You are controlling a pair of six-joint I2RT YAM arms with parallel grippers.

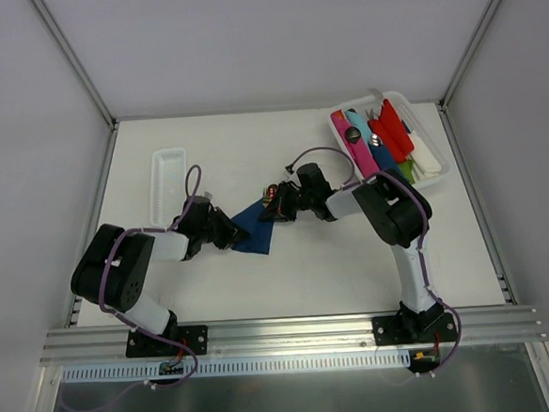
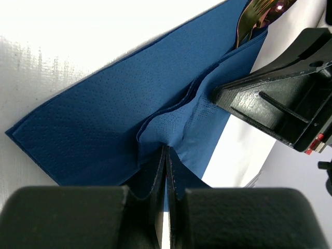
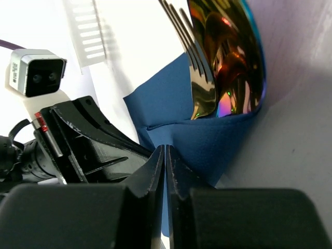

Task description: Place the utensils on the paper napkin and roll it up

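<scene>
On the white table (image 1: 307, 270), my left gripper (image 2: 165, 155) and right gripper (image 3: 165, 155) both clamp the navy paper napkin (image 2: 98, 119), folded over the utensils (image 3: 228, 62).

utensils (image 1: 272, 195) on napkin (image 1: 255, 233), seemingly | tray (image 1: 167, 180) far left | bin (image 1: 444, 168) right-rear

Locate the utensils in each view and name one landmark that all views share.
Top external: utensils at centre, at the napkin's far end.
Left wrist: top right edge, poking from the napkin fold.
Right wrist: upper centre-right, seen large.
Shared landmark: the blue napkin.
</scene>
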